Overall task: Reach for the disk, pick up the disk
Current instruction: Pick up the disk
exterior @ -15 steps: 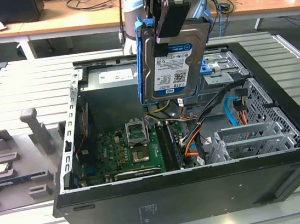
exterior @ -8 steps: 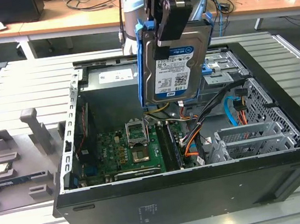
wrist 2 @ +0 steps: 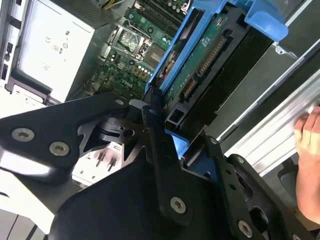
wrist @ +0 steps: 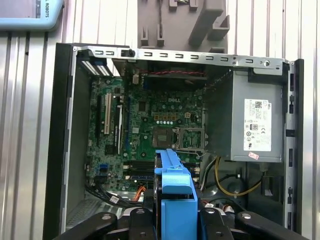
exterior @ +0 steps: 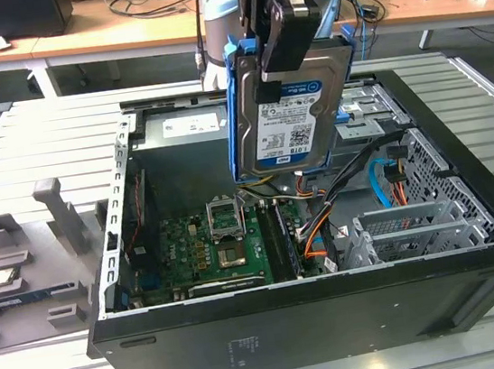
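Observation:
The disk (exterior: 288, 115), a silver hard drive with a white-and-blue label and blue side rails, hangs upright above the open computer case (exterior: 293, 324). My gripper (exterior: 288, 47) is shut on its upper edge, black fingers on both faces. In the second wrist view the disk (wrist 2: 207, 55) shows its green circuit-board side, clamped by the gripper (wrist 2: 175, 145). In the first wrist view the disk (wrist: 175, 190) appears edge-on as a blue rail held by the gripper (wrist: 175, 222), well above the motherboard.
Inside the case lie the motherboard (exterior: 218, 243), the grey power supply (wrist: 250, 125), orange and blue cables (exterior: 383, 180) and metal drive cages (exterior: 399, 228). A grey fixture (exterior: 20, 260) sits on the slatted table at the exterior view's left. A person's hand (wrist 2: 307, 165) rests near the case.

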